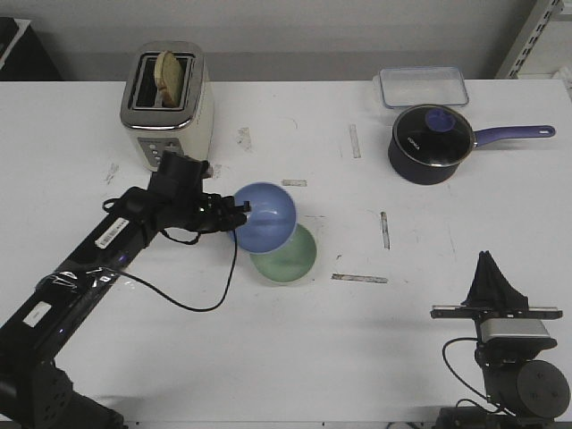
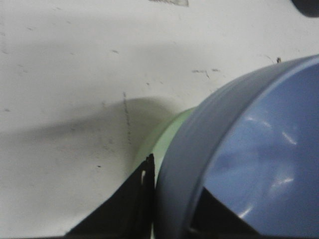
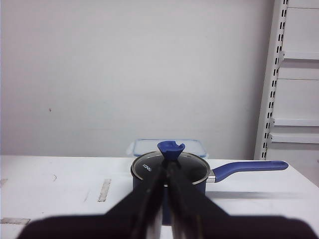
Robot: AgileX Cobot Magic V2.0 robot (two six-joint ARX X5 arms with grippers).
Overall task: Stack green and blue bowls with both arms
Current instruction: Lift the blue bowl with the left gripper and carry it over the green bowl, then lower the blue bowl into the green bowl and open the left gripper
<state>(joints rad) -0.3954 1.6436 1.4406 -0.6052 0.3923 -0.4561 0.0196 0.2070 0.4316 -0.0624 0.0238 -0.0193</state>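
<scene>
- Currently, the blue bowl (image 1: 265, 215) is being gripped at its rim by the left gripper (image 1: 238, 213), tilted, overlapping the green bowl (image 1: 290, 259) just beyond the jaws.
- Meanwhile, the right gripper (image 1: 488, 260) is being held closed, well apart from both bowls.

Left arm (image 1: 107, 246): black jointed links, white label strips, loose black cable. Right arm (image 1: 505, 335): black, silver-grey block beneath its pointed hand (image 1: 490, 268).

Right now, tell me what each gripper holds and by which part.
The left gripper pinches the blue bowl by its rim, one finger inside and one outside, over the green bowl. The right gripper is shut on nothing.
</scene>
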